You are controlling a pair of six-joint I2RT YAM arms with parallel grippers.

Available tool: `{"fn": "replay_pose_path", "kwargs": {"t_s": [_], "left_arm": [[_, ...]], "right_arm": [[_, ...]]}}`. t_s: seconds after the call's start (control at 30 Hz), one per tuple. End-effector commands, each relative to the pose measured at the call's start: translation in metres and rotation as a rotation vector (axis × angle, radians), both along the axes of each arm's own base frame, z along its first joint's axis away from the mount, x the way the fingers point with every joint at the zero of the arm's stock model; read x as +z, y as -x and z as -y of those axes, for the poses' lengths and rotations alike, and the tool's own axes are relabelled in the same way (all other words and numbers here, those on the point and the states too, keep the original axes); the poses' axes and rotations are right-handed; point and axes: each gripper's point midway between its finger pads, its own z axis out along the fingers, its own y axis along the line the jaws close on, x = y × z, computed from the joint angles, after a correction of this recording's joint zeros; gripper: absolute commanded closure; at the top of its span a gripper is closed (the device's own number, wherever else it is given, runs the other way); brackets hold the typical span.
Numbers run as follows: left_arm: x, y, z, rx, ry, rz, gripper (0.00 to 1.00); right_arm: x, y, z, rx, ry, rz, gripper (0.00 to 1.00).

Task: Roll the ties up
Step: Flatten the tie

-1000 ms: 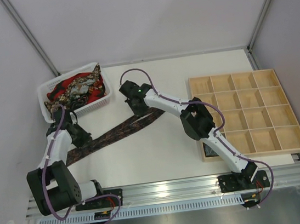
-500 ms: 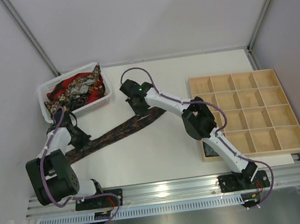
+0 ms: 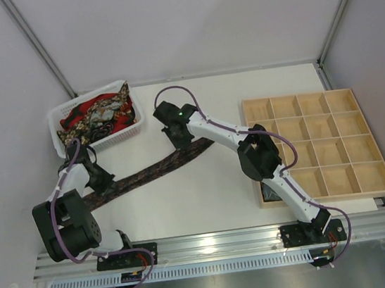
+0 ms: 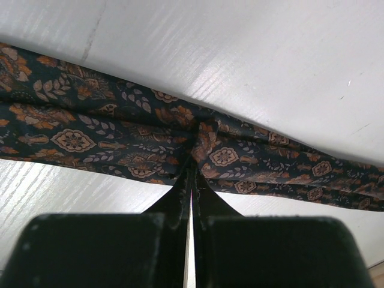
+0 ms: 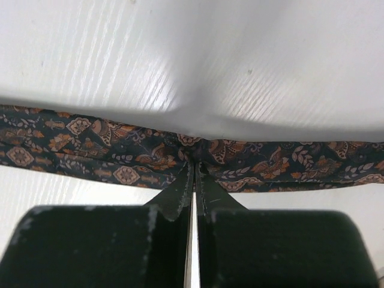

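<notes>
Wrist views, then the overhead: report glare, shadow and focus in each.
Left wrist: glare streaks across the table, tie pattern crisp, left tool base a featureless black mass. Right wrist: grey shadow band above the tie, right tool equally dark. Top external: even light, soft shadows, nothing blurred.

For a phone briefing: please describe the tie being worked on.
On the white table, between the basket and the wooden tray, one dark tie lies stretched diagonally. Unlike the ties heaped in the basket, it lies alone, gripped by the left pincer and right pincer.
</notes>
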Motion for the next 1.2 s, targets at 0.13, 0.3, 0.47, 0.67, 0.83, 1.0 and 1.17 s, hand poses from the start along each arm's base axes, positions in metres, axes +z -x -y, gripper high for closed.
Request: {"fn": "replay_pose_path", "kwargs": {"t_s": [0.13, 0.3, 0.47, 0.67, 0.83, 1.0, 1.17], "left_arm": [[0.009, -0.009, -0.008, -0.008, -0.014, 0.040, 0.99], [0.013, -0.011, -0.009, -0.009, -0.013, 0.052, 1.00], [0.014, -0.011, -0.009, -0.011, -0.010, 0.053, 0.99], [0.019, -0.012, -0.009, -0.015, -0.009, 0.064, 0.99], [0.020, -0.015, -0.006, -0.024, 0.009, 0.072, 0.99], [0.024, -0.017, 0.000, -0.043, 0.034, 0.110, 0.98], [0.026, -0.019, 0.006, -0.061, 0.062, 0.123, 0.98]], "right_arm": [[0.020, 0.028, 0.001, 0.034, 0.004, -0.037, 1.00], [0.011, 0.034, 0.004, 0.030, 0.018, -0.057, 1.00], [0.010, 0.036, 0.004, 0.018, 0.016, -0.067, 1.00], [0.006, 0.047, 0.013, 0.012, 0.037, -0.078, 1.00], [-0.011, 0.054, 0.019, 0.009, 0.065, -0.116, 0.87], [0.021, 0.042, 0.012, 0.011, -0.009, -0.036, 0.56], [0.047, 0.022, 0.026, -0.050, -0.060, -0.004, 0.51]]}}
